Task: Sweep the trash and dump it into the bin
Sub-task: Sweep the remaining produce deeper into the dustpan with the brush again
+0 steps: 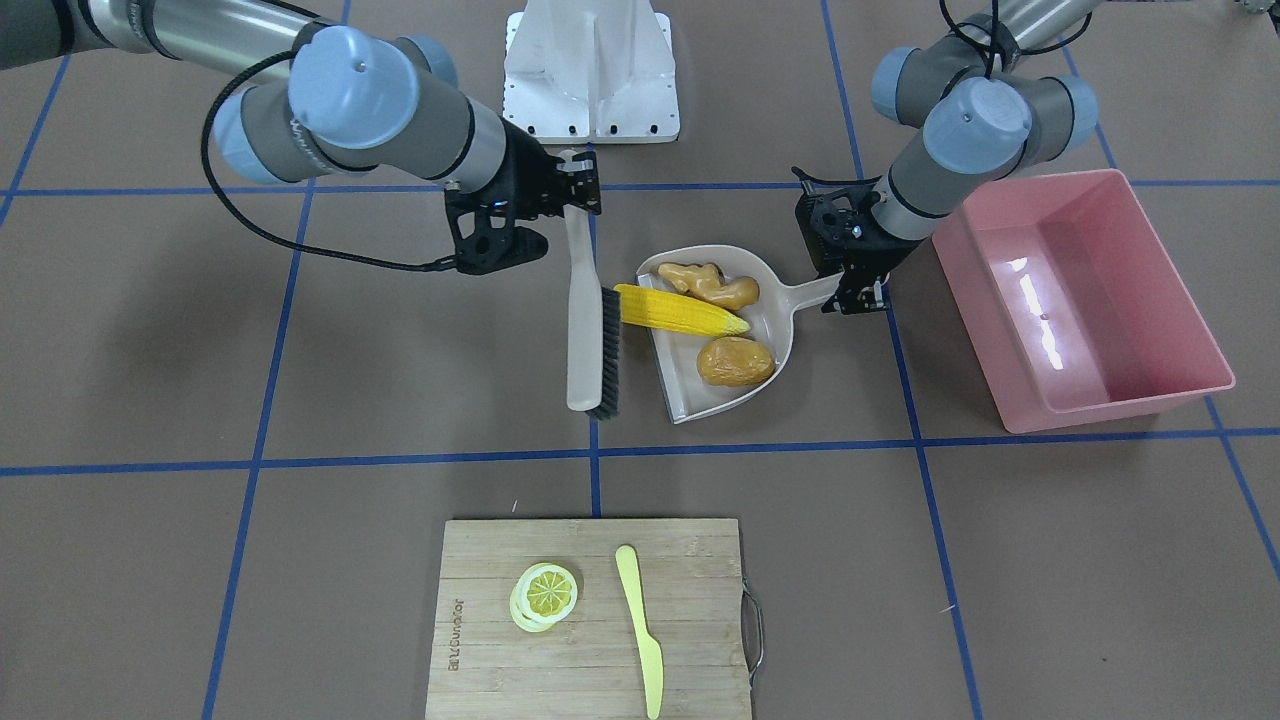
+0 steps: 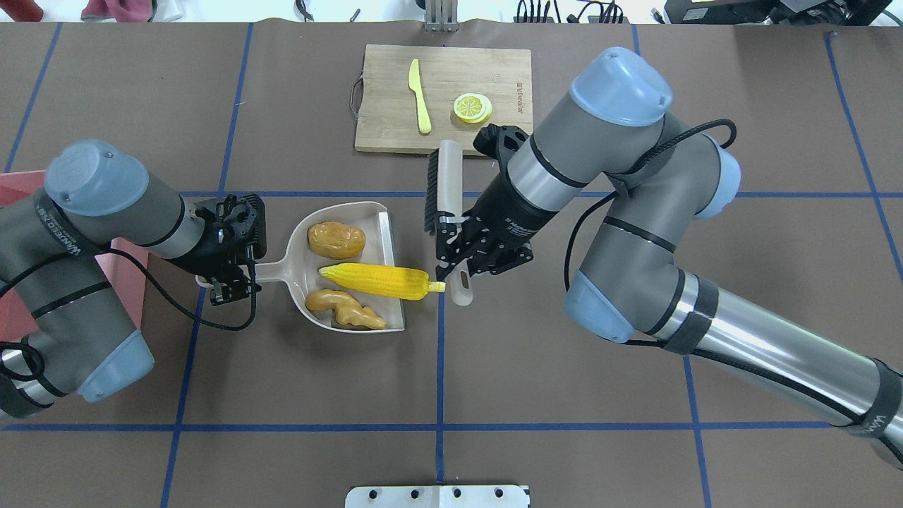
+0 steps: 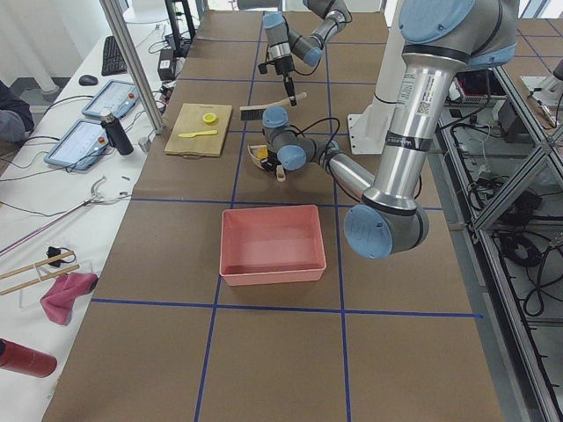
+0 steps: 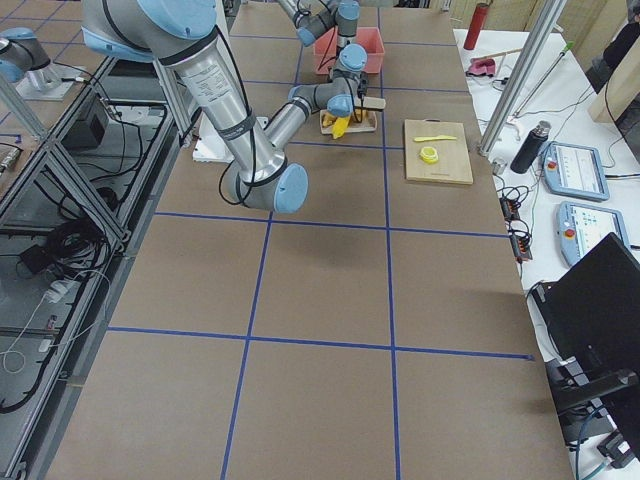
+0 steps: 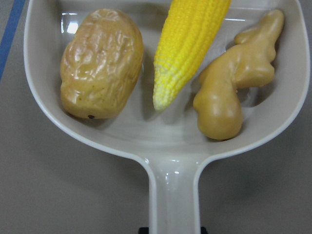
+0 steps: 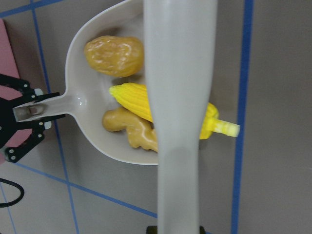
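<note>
The trash lies in a beige dustpan point(image 1: 690, 390): a yellow corn cob point(image 1: 680, 311), a brown potato point(image 1: 735, 361) and a tan ginger root point(image 1: 708, 283). The corn's stalk end pokes out past the pan's open lip point(image 2: 386, 233). My left gripper point(image 2: 233, 279) is shut on the dustpan handle point(image 5: 173, 195). My right gripper point(image 2: 455, 247) is shut on the handle of a brush point(image 1: 590, 330), which lies along the pan's open side with its bristles toward the corn. The pink bin point(image 1: 1135, 405) stands just beyond the left arm, with nothing inside it.
A wooden cutting board point(image 1: 690, 560) at the table's far side carries a lemon slice point(image 1: 546, 592) and a pale yellow knife point(image 1: 640, 625). A white mount plate point(image 1: 592, 70) sits at the robot's base. Blue tape lines cross the brown tabletop.
</note>
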Motion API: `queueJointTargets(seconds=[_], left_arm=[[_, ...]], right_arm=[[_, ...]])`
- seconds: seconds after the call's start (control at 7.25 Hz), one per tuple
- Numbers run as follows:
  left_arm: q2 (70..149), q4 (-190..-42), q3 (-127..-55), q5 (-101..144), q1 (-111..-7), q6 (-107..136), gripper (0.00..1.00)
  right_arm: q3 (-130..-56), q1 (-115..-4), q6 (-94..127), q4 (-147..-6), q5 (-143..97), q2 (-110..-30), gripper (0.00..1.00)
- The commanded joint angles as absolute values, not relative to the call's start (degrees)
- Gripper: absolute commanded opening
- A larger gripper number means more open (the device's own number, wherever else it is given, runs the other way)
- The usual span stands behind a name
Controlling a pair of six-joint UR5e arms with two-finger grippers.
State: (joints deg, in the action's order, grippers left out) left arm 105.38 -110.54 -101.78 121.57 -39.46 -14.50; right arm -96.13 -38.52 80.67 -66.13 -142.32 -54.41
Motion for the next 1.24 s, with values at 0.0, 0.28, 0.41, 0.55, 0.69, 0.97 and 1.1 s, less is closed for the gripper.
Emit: queueJointTargets(seconds=[0.0,0.28,0.41,0.55,0.69,0.97,1.1], left_arm=[[105.38,-110.92,-101.78,121.64,-39.72,-14.5,0.0],[105.38,-111.09,-101.78,121.64,-39.73,-14.59,0.0],[105.38,-111.18,-101.78,121.64,-39.73,-14.59,0.0],[105.38,-111.18,-101.78,121.64,-39.73,-14.59,0.0],[105.38,-111.18,-101.78,121.64,-39.73,-14.59,0.0],[105.38,-111.36,-101.86,121.73,-39.73,-14.59,0.0],[105.38,-111.71,-101.78,121.64,-39.73,-14.59,0.0]], right_arm=[[-98.35,-36.41,80.16,-74.22,-140.47,-57.13,0.0],[-98.61,-30.26,72.64,-86.77,-131.09,-57.13,0.0],[-98.61,-28.41,71.47,-88.75,-129.65,-56.95,0.0],[-98.7,-27.43,71.54,-88.77,-129.81,-56.34,0.0],[-98.79,-27.33,71.8,-88.68,-131.55,-54.77,0.0],[-98.79,-25.77,72.51,-88.68,-133.42,-52.92,0.0],[-98.79,-25.49,72.51,-88.42,-133.5,-52.48,0.0]])
